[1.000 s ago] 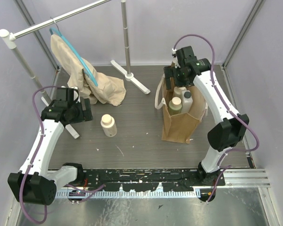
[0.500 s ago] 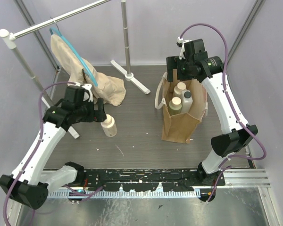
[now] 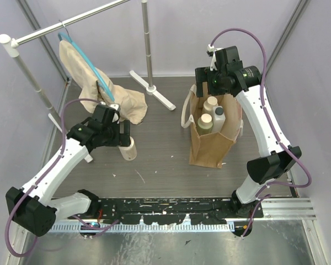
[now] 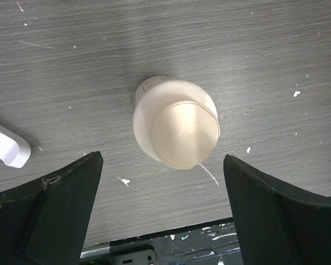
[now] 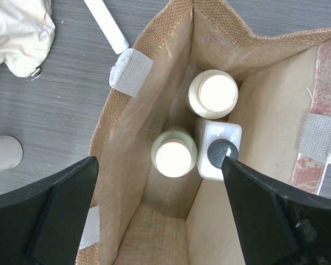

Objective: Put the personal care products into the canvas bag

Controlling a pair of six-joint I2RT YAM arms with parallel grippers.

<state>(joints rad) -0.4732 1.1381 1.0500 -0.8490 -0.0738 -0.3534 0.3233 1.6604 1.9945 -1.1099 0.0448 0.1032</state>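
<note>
The left gripper [image 4: 161, 160], jaws spread, is hovering over the lone cream bottle [image 4: 176, 130] standing on the table [image 4: 265, 55]. The right gripper [image 5: 160, 160], also spread, is hanging above the canvas bag [image 5: 127, 127] containing three bottles [image 5: 212, 93] (labels unreadable).

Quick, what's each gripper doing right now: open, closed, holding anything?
Left gripper: open, holding nothing; the cream bottle on the table sits in line between its fingers.
Right gripper: open, holding nothing, above the canvas bag.
</note>
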